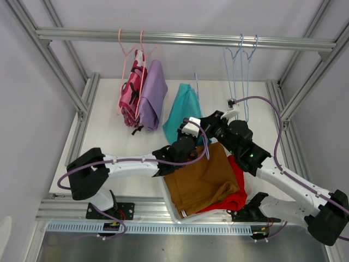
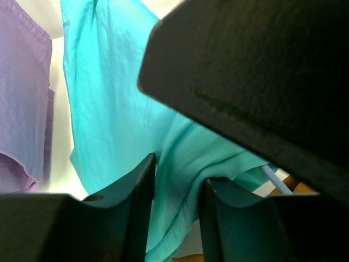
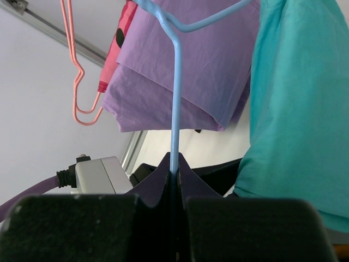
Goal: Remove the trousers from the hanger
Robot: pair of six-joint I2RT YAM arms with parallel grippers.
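Note:
The teal trousers hang on a blue hanger held off the rail above the table. My right gripper is shut on the hanger's thin blue wire; in the right wrist view the gripper pinches it tightly. My left gripper is beside it, and its jaws are closing on a bunched fold of the teal trousers. The lilac trousers and pink camouflage trousers hang on pink hangers. The mustard-brown trousers and red trousers lie in a white bin.
The white bin stands at the near edge between the arm bases. Two bare blue hangers hang at the right of the rail. A pink hanger shows in the right wrist view. Frame posts stand on both sides.

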